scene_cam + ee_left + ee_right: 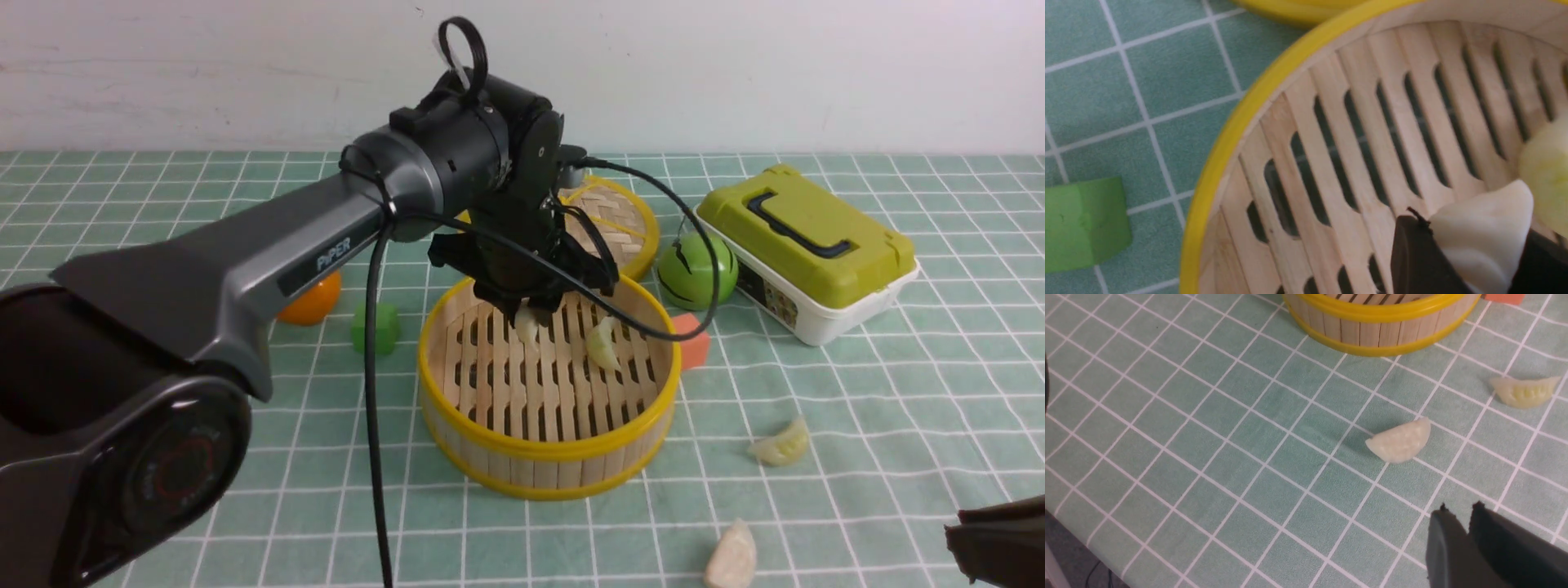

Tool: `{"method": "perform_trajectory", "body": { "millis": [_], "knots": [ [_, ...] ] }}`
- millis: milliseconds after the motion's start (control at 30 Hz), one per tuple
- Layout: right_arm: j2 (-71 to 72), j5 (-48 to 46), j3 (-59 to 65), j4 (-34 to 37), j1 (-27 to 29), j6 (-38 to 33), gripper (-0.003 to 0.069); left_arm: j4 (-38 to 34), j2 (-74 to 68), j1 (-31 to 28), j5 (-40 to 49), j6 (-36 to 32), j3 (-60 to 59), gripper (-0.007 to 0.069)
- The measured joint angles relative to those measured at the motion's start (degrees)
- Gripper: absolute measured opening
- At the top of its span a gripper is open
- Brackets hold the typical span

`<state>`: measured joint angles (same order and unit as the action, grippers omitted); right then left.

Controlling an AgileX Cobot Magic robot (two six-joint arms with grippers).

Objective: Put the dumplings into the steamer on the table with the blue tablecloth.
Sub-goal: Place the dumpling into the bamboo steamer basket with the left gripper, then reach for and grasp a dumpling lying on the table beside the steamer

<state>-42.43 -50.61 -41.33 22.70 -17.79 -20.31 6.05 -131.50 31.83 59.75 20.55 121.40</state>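
Teal gridded cloth covers the table, slightly wrinkled. Over it the left arm reaches to the steamer, whose slatted floor is mostly bare. Behind the steamer and to its right lies a box with a lime top and a white base. A woven lid lies flat just behind the steamer, partly hidden by the wrist. A green ball sits between steamer and box. An orange ball shows under the arm, left of the steamer and farther back. A green cube stands just left of the steamer, apart from its rim. An orange block sits against the steamer's right side; whether it touches I cannot tell.

The left gripper hangs inside the steamer near its back wall, clamped on the held dumpling close over the slats. A second dumpling lies on the steamer floor just beside it. A third dumpling and a fourth dumpling lie on the cloth right of the steamer, the fourth nearer the robot. The right gripper hovers well above the cloth near them, jaws almost together and empty.
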Motion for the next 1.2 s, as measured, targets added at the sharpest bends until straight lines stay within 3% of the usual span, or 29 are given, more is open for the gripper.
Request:
{"method": "perform_trajectory", "body": {
  "millis": [133, 400, 533, 633, 800, 1000, 1167, 1200],
  "knots": [
    [-0.06, -0.07, 0.00, 0.00, 0.00, 0.00, 0.0084, 0.40, -2.71, -1.09, 0.85, 0.66, 0.81, 0.0212],
    [-1.59, -1.90, -1.05, -0.67, 0.00, 0.39, 0.0078, 0.75, -3.71, -1.29, 4.55, 0.11, 4.02, 0.0393],
    [-5.88, -4.80, -5.85, -1.33, 0.00, 2.27, 0.0042, -0.54, -0.45, -1.29, 9.89, -2.35, 8.67, 0.0398],
    [-8.96, -6.82, -8.62, -2.31, 0.00, 3.20, 0.0013, -3.99, 3.57, -1.29, 10.69, -5.24, 9.98, 0.0374],
    [-18.16, -10.45, -11.83, -5.67, -1.23, 6.81, -0.0002, -9.70, 16.54, -1.19, 11.47, -11.84, 9.78, 0.0211],
    [-27.01, -7.98, -13.38, -9.54, -9.58, 11.34, -0.0001, -9.48, 31.67, -1.19, 11.51, -12.75, -0.28, -0.0013],
    [-34.07, -3.14, -13.64, -11.80, -12.00, 19.56, 0.0024, -9.53, 43.84, -1.19, 11.51, -12.78, -13.87, -0.0014],
    [-37.17, -1.13, -13.64, -12.62, -12.00, 22.11, 0.0062, -9.53, 48.14, -1.19, 11.51, -12.84, -19.95, -0.0014]
  ]
}}
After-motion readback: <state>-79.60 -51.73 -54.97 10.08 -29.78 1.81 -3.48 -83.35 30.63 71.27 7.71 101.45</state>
